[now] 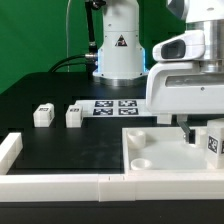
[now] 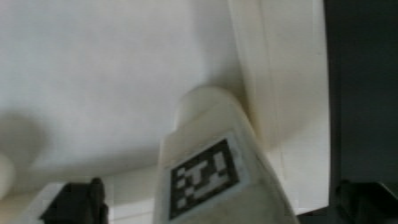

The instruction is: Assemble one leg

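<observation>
A small white leg (image 1: 213, 141) with a black-and-white tag stands upright on the large white square panel (image 1: 165, 168) at the exterior view's right. My gripper (image 1: 197, 136) is lowered over it. In the wrist view the leg (image 2: 214, 165) rises between my two dark fingertips (image 2: 75, 203), with a gap on each side, so the gripper (image 2: 217, 206) is open around it and not touching it. The panel's raised rim (image 2: 281, 70) runs beside the leg. Two more tagged legs (image 1: 42, 115) (image 1: 74, 115) lie on the black table at the left.
The marker board (image 1: 113, 106) lies at the back centre by the robot base. Long white bars run along the front edge (image 1: 60, 184) and the left side (image 1: 10, 152). The panel has a round socket (image 1: 140, 160) near its left corner.
</observation>
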Controlling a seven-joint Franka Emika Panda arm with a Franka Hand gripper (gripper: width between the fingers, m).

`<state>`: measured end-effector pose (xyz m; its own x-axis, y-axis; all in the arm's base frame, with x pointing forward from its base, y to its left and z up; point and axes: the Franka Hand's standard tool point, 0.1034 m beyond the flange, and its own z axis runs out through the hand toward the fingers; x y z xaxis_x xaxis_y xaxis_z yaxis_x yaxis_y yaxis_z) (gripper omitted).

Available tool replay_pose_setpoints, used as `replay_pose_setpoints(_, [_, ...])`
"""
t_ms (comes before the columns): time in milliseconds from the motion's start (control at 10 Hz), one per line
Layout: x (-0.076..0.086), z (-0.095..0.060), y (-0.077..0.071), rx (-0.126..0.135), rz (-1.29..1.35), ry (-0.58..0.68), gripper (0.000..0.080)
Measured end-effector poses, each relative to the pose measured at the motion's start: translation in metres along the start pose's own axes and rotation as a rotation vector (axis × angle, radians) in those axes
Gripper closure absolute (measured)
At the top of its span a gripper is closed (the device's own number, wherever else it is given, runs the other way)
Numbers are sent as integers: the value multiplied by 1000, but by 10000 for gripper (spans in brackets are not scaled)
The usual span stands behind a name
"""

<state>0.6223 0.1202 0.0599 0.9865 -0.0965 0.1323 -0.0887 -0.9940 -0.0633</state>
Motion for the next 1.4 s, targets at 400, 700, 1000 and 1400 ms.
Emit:
replay_pose_setpoints(400, [2, 0, 5, -30, -426, -2, 150])
replay_pose_setpoints(700, [2, 0, 6, -32, -405, -2, 241])
replay_pose_setpoints(1000, [1, 0, 6, -32, -382, -3, 517])
replay_pose_setpoints(1400, [0, 0, 1, -28, 37, 5, 517])
